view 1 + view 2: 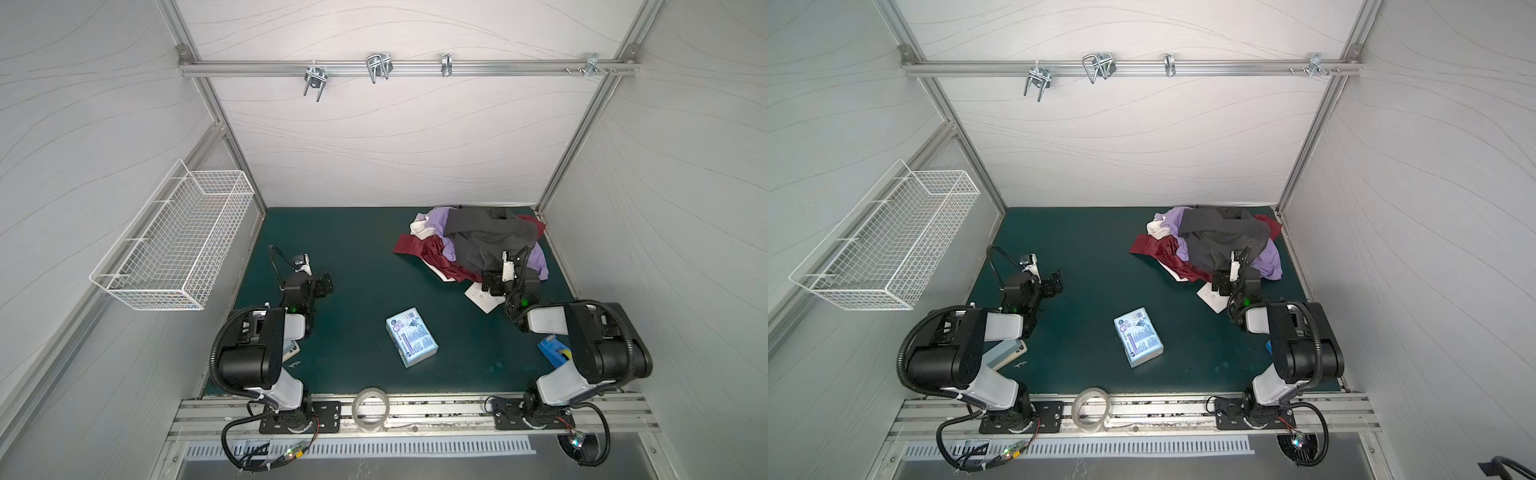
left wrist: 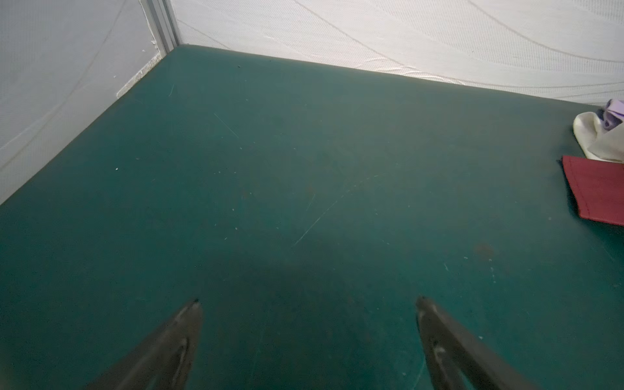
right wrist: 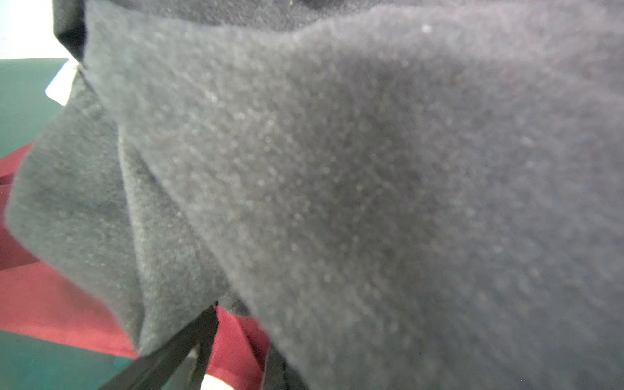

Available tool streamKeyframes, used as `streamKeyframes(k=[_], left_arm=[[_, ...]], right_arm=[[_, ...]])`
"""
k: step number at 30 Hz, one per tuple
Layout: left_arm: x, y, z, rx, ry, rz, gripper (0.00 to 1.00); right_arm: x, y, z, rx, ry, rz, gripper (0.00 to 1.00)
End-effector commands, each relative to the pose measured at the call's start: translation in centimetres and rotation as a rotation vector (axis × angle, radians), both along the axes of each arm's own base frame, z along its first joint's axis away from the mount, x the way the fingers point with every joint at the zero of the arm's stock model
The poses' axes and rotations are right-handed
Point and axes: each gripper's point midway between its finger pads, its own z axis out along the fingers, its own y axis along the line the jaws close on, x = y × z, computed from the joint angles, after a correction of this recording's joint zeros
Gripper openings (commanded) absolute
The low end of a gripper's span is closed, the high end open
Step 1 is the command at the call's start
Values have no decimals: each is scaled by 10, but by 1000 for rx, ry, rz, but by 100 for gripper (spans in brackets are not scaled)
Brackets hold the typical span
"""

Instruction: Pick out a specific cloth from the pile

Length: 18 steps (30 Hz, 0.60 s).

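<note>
The green mat [image 1: 353, 266] is mostly bare across its left and centre, leaving open passage up to the pile [image 1: 473, 249]. The pile fills the far right corner, close to the back wall [image 1: 395, 166]. A dark grey garment [image 1: 1221, 232] covers most of the cloth [image 1: 434, 220], which shows only at the pile's edges. A blue box [image 1: 411, 336] lies near centre, well apart.

The pile [image 1: 486, 237] lies at the far right of the mat [image 1: 353, 257], the box [image 1: 411, 336] nearer, centre.
</note>
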Motion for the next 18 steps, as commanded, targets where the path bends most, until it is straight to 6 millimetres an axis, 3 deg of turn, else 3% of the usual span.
streamKeyframes(k=[1,9,18], left_arm=[[11,-1,18,11,-56,-7,99],[12,-13,16,7,-45,-81,99],[12,-13,18,11,-50,-80,99]], right_arm=[[5,2,6,5,-22,14,99],[5,1,5,7,-21,15,99],[5,1,6,6,-21,15,99]])
